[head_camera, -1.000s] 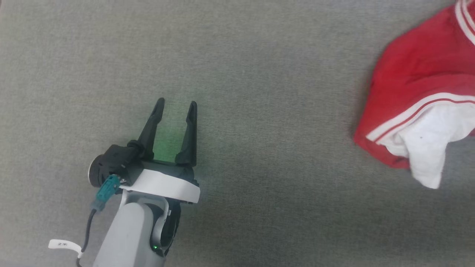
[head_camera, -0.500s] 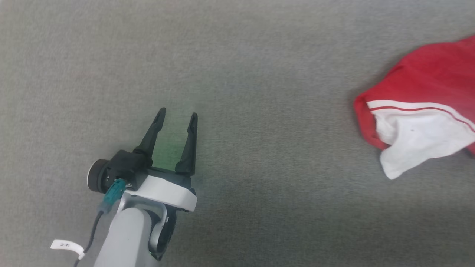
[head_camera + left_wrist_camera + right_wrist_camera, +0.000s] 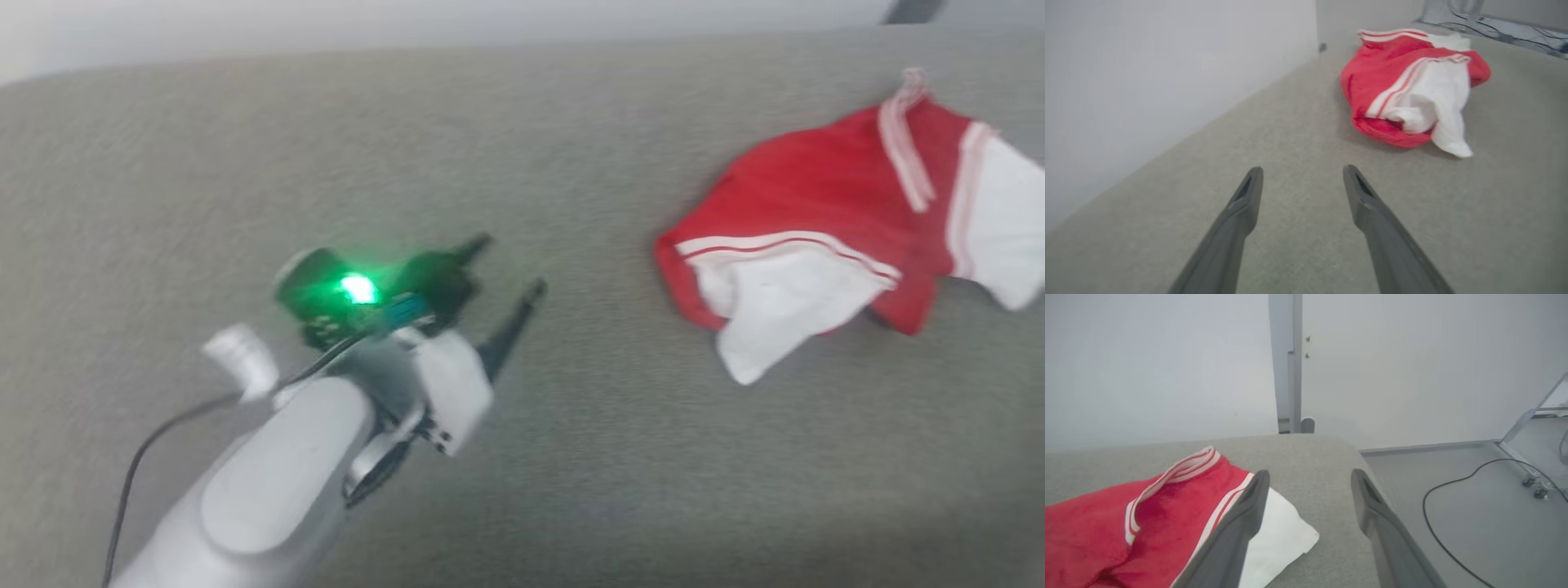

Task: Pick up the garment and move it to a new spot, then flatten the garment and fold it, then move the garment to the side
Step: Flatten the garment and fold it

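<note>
The garment (image 3: 816,196) is a red jersey with white panels and striped trim, lying crumpled on the grey padded surface (image 3: 571,457) at the right of the head view. My left gripper (image 3: 508,263) is well to its left, blurred, turned on its side, fingers apart. In the left wrist view the left gripper (image 3: 1302,170) stands open and empty, with the garment (image 3: 1404,81) ahead to the right. In the right wrist view the right gripper (image 3: 1310,473) is open well above the surface, and the garment (image 3: 1106,522) lies beside its left finger.
A pale wall (image 3: 1147,81) runs along the surface's far edge. To the right the surface ends at a rounded corner (image 3: 1347,449), with lower grey floor beyond. A black cable (image 3: 1437,522) and a wheeled frame (image 3: 1531,482) are there. A grey post (image 3: 1286,363) stands behind.
The head camera has tilted up, showing the surface's far edge. The garment has dropped and now lies loose, with the right gripper open. The left gripper has rolled sideways and points up-right.
</note>
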Controlling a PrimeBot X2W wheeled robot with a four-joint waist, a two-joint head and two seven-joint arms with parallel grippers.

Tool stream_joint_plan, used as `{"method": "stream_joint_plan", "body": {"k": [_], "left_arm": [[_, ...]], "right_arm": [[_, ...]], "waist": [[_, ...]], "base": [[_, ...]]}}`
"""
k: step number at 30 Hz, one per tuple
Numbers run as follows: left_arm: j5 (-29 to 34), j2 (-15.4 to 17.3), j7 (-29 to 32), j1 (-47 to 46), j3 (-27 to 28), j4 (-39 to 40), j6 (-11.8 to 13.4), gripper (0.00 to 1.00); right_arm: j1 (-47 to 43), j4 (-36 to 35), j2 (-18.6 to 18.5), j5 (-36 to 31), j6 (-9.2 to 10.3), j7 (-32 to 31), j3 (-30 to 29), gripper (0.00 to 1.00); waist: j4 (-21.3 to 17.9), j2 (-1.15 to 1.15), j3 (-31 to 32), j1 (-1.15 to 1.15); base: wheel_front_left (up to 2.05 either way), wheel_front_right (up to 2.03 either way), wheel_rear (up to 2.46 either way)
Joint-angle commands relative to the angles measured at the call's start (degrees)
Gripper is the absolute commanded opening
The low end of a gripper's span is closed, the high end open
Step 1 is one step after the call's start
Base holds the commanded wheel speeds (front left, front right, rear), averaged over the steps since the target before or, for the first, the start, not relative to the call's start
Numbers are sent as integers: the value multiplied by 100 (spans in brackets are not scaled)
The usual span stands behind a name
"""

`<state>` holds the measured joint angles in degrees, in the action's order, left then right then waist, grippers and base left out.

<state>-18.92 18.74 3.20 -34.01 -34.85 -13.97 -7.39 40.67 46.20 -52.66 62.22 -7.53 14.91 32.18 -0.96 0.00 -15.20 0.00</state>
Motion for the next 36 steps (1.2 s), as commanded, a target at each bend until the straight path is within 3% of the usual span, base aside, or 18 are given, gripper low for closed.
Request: {"method": "stream_joint_plan", "body": {"k": [1,6,11,21,31,32,33,34,35,36], "left_arm": [[-445,148,476,-287,-468,109,-3,100],[-2202,259,2153,-1212,-1808,343,-3,100],[-3113,-84,2640,-1836,-2645,217,-4,100],[-3252,-394,2257,-2768,-3643,-1184,-5,100],[-3382,-432,2127,-2946,-3880,-2022,-3,100],[-3388,-447,2114,-2944,-3888,-2073,9,80],[-3388,-447,2114,-2944,-3888,-2073,9,80],[-3370,-468,2127,-2950,-3900,-2143,9,8],[-3370,-468,2127,-2950,-3900,-2143,9,8],[-3329,-492,2202,-2924,-3907,-2149,8,0]], "right_arm": [[-108,-120,118,-135,8,29,-226,100],[-411,-513,448,-637,8,32,-919,100],[-649,-843,774,-1012,8,31,-1364,100],[-677,-1217,1244,-1363,8,29,-1721,100],[-600,-1378,1484,-1428,8,30,-1870,100],[-587,-1378,1499,-1436,8,29,-1872,100],[-587,-1378,1499,-1436,8,29,-1872,100],[-558,-1406,1524,-1463,8,29,-1880,100],[-558,-1406,1524,-1463,8,29,-1880,100],[-550,-1430,1535,-1478,8,29,-1880,100]], "waist": [[-354,0,188,0],[-746,0,95,0],[-1112,0,-104,0],[-1667,0,-659,0],[-1880,0,-1084,0],[-1886,0,-1106,0],[-1886,0,-1106,0],[-1890,0,-1137,0],[-1890,0,-1137,0],[-1890,0,-1146,0]], "base": [[0,0,0],[0,0,0],[0,0,0],[0,0,0],[0,0,0],[0,0,0],[0,0,0],[0,0,0],[0,0,0],[0,0,0]]}}
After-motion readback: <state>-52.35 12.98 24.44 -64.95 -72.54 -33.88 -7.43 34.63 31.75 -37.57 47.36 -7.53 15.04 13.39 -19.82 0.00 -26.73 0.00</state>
